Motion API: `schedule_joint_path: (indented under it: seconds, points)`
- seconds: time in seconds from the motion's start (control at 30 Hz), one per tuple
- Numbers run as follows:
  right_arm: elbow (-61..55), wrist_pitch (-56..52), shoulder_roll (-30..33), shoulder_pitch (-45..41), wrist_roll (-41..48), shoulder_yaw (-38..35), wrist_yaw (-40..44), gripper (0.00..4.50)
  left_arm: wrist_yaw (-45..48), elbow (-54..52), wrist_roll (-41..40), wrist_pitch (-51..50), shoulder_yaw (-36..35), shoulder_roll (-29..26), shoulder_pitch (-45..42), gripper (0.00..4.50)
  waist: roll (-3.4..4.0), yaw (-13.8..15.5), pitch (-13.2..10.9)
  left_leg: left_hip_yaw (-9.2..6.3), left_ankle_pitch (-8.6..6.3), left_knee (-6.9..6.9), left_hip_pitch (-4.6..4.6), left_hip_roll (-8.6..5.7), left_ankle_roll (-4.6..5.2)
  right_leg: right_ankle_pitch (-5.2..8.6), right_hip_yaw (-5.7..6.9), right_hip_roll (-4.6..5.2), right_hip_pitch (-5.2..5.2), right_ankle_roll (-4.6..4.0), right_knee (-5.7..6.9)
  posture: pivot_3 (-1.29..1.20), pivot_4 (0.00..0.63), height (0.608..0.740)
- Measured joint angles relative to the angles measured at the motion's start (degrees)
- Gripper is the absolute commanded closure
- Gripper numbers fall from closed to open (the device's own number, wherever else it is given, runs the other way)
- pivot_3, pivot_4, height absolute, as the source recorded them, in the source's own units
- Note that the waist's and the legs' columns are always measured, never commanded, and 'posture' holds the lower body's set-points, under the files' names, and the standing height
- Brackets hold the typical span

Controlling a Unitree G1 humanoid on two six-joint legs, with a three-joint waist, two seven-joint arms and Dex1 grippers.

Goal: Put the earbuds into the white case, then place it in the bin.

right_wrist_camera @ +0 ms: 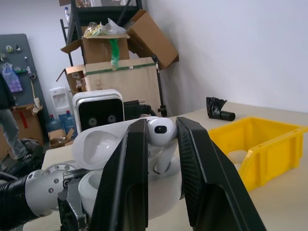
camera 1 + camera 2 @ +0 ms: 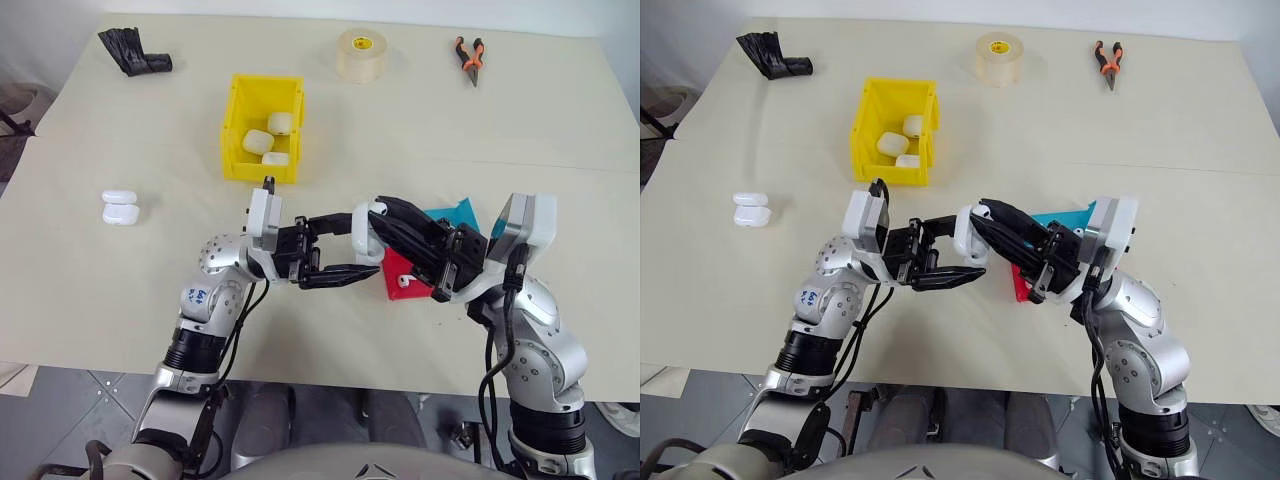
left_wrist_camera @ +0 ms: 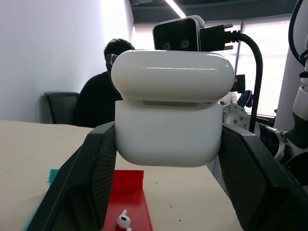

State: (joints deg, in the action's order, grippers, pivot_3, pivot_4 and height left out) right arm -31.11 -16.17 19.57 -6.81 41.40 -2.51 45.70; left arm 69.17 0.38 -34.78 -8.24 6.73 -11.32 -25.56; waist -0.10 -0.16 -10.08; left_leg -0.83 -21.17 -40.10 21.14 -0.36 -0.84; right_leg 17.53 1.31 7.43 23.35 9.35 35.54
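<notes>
Cream table (image 2: 150,300): yellow bin (image 2: 262,130) holds white cases; left jaws clamp open white case (image 3: 168,115); right jaws pinch earbud (image 1: 161,132).

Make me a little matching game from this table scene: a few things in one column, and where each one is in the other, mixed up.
Things:
1. white case
2. earbud
3. yellow bin
4. pliers

Places:
A. far right part of the table
B. pinched in the right end effector, over the open case
C. clamped in the left end effector
D. on the table, with three white cases inside

Pairs: 1-C, 2-B, 3-D, 4-A
</notes>
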Motion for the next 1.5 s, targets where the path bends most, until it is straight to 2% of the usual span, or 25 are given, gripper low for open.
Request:
schedule_joint_path:
  seconds: [0.23,0.47,0.6,0.83,0.87,1.03,1.17,1.4,1.5]
  points:
    - [0.7,2.6,5.1,1.1,-1.7,0.2,3.6,3.93,0.4,0.2,1.1,0.0,0.8,0.0,0.2,1.72,0.0,0.1,0.0,0.01,0.0,0.0,0.0,0.0,0.0,0.0,0.0,0.0,-0.01,0.0,-0.01,0.0,0.15,0.74]
    - [2.3,1.5,7.2,0.6,0.6,-0.2,5.2,3.93,0.3,0.4,1.4,0.1,0.7,0.1,0.2,1.72,0.0,0.0,0.0,0.0,0.0,0.0,0.0,0.01,0.0,0.0,0.01,0.0,0.0,0.0,-0.01,0.0,0.15,0.74]
    - [3.3,-0.2,7.5,-0.4,2.5,-0.4,5.2,2.68,0.1,0.4,1.4,0.8,-0.6,0.1,0.2,1.72,0.0,0.1,0.0,-0.02,0.0,0.0,0.0,0.01,0.0,0.0,0.0,0.0,0.0,0.0,-0.02,0.0,0.15,0.74]
    - [4.3,-2.0,10.1,-2.6,4.0,-1.0,7.0,0.26,-0.5,0.4,1.4,2.0,-2.0,1.1,0.1,1.72,0.0,0.2,0.0,-0.02,0.0,-0.01,0.01,0.0,0.01,0.0,0.01,0.02,-0.01,0.0,-0.03,0.0,0.15,0.74]
    - [4.5,-2.6,10.9,-2.8,3.9,-1.0,7.4,0.04,-0.5,0.4,1.3,2.3,-2.0,1.3,0.0,1.72,0.0,0.2,0.0,-0.02,0.0,-0.02,0.02,-0.01,0.01,0.0,0.02,0.02,-0.02,0.0,-0.04,0.0,0.15,0.74]
    - [7.2,-2.7,18.3,-2.4,3.5,-6.6,11.1,0.04,0.0,0.4,1.5,4.6,-2.3,0.4,0.9,1.72,-0.01,0.2,0.0,0.0,-0.01,0.0,0.02,-0.01,0.02,0.0,0.04,0.02,-0.03,0.0,-0.08,0.0,0.15,0.74]
    - [14.0,0.9,24.9,1.7,-0.4,-11.0,18.4,0.04,2.3,0.9,2.8,8.3,-2.5,-2.0,3.4,1.72,-0.01,0.3,0.0,0.07,-0.01,0.02,0.02,-0.01,0.04,0.0,0.02,0.03,-0.04,0.0,-0.1,0.0,0.15,0.74]
    - [27.2,9.5,30.1,2.6,-8.1,-12.6,28.0,0.04,3.6,2.7,4.4,13.5,-2.2,-1.9,5.0,1.72,-0.01,0.2,0.0,0.1,0.0,0.01,-0.01,0.01,0.05,0.0,0.01,0.02,-0.04,0.01,-0.08,0.0,0.15,0.74]
    - [31.0,11.3,30.9,0.2,-10.1,-12.1,30.2,0.04,3.5,2.7,4.9,15.0,-2.1,-1.2,5.1,1.72,0.0,0.0,0.0,0.15,0.0,0.0,-0.04,0.03,0.05,-0.01,-0.01,0.03,-0.03,0.01,-0.08,0.0,0.15,0.74]
